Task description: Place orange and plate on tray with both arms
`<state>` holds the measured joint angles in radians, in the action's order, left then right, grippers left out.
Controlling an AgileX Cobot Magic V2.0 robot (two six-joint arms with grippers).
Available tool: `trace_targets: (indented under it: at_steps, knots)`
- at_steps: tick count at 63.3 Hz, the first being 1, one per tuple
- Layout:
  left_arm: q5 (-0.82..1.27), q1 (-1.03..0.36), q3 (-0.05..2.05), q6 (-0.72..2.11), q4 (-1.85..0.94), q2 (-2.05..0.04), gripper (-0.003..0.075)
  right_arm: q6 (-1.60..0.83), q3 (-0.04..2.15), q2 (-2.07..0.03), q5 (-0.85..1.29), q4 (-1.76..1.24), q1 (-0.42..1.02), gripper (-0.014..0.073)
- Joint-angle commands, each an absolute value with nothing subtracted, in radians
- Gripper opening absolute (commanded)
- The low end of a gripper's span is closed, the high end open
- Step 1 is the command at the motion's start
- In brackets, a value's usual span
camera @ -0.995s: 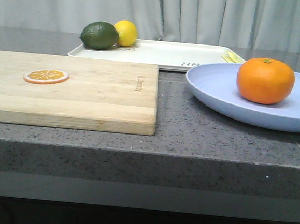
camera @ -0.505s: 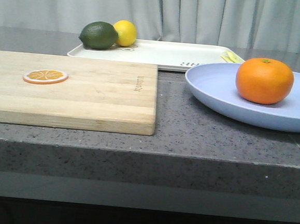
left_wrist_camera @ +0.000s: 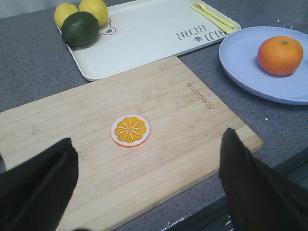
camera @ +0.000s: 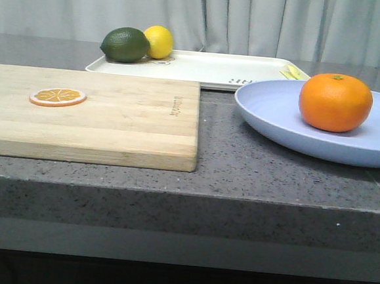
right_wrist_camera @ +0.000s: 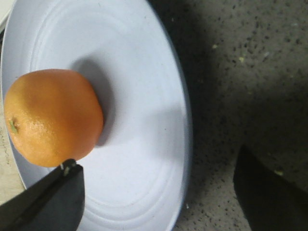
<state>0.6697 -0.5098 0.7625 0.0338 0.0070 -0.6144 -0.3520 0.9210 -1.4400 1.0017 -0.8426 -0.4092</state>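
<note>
The orange is sitting on the lavender plate, just in front of the cream tray. Both grippers, left gripper and right gripper, are hovering with jaws spread, holding nothing. Tilting the plate while lifting it could roll the orange off.

Kitchen-style mockup. Dark speckled stone tabletop, wooden cutting board, cream tray with fruit on it: avocado, lemon. Pale grey curtain as backdrop rather than a wall, so likely a staged test bench, not a home.
</note>
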Motion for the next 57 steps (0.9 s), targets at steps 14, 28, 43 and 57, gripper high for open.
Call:
trace_targets:
  at_steps: [14, 28, 43, 57]
  knots:
    - [0.586, -0.508, 0.790, 0.026, 0.008, -0.615, 0.0589, -0.397, 0.942, -1.481, 1.004, -0.936, -0.365, 0.0635]
    - [0.586, -0.508, 0.790, 0.026, 0.008, -0.615, 0.0589, -0.402, 0.943, -1.481, 0.998, -0.951, -0.358, 0.0455]
    - [0.586, -0.508, 0.790, 0.026, 0.008, -0.615, 0.0589, -0.402, 0.943, -1.481, 0.995, -0.951, -0.358, 0.0174]
    - [0.586, -0.508, 0.790, 0.026, 0.008, -0.615, 0.0589, -0.401, 0.943, -1.481, 0.994, -0.951, -0.358, 0.0006]
